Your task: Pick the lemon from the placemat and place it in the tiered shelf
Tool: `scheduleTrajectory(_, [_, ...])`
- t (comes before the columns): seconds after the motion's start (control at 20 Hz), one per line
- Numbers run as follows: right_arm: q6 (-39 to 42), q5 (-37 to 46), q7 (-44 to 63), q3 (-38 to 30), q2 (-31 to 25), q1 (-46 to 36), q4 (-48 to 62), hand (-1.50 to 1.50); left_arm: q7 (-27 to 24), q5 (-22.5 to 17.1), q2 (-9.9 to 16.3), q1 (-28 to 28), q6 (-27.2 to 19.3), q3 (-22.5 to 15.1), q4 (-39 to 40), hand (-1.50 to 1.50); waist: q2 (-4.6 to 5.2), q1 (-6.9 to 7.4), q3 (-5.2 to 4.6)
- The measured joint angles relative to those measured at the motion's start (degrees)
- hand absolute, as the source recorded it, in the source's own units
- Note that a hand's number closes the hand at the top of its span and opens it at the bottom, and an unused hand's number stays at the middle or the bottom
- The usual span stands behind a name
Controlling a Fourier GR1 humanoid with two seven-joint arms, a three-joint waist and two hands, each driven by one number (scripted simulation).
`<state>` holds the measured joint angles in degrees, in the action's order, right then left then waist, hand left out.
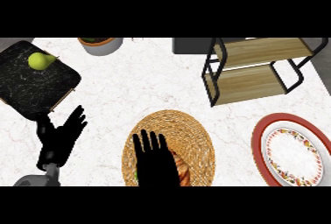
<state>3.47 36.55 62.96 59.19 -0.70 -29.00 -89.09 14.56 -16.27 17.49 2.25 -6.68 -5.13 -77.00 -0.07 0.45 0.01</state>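
Two hands over one marble counter (161, 87), noted by size.

Tiered shelf (258, 70) at the far right corner, boards bare; its rear cut off by the far edge. Dark stone board (32, 87) at the far left corner, carrying a yellow-green fruit (40, 60) that looks more like a pear than a lemon. Woven placemat (187, 131) at the middle of the near edge, near rim cut off. Red-rimmed plate (287, 153) at the near right, partly cut off.

Right hand (154, 159) spread flat above the placemat, fingers straight and close together, clamped on nothing; contact with the mat impossible to judge. Left hand (61, 135) resting open by the board's near corner, fingers up. Small pot (100, 43) at the far edge, top cut off.

Lemon almost wholly hidden under the right hand; only a yellow-green sliver (137, 173) at the palm's left edge, identity uncertain. Beside it an orange striped scrap (184, 170), unidentified.

Judged light, stiff, waxy and apt to roll: best taken across its middle, thumb opposite fingers.
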Motion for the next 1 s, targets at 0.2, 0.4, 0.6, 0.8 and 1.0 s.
scheduleTrajectory(0.2, [-1.7, 0.8, -0.3, 1.0, 0.0, -0.7, 3.2, -1.5, 0.6, 0.5, -0.3, 1.3, 0.2, 0.7, 0.7, 0.0, 0.03, 0.03, 0.0])
scheduleTrajectory(0.4, [-3.5, 2.0, -1.0, 1.5, 0.1, -1.5, 7.6, -1.5, 0.5, 0.7, -0.4, 1.2, 0.9, 1.3, 0.6, 0.0, 0.06, 0.15, -0.01])
scheduleTrajectory(0.6, [-5.3, 3.6, -2.7, 1.5, 0.2, -0.7, 10.9, -1.5, 1.4, 1.5, -1.3, 0.7, 0.7, 1.3, -0.5, 0.0, 0.06, 0.08, 0.0])
scheduleTrajectory(0.8, [-7.1, 4.2, -3.7, 1.5, 0.3, -0.4, 11.3, -1.5, 1.3, 2.3, -1.7, 1.3, 1.4, 2.1, 0.2, 0.0, 0.07, 0.02, -0.01])
scheduleTrajectory(1.0, [-11.3, 2.8, -5.2, 2.7, 0.5, -1.5, 15.1, -1.5, -0.1, 2.8, -2.0, 0.1, 2.7, 2.9, 0.6, 0.0, 0.04, 0.22, 0.04])
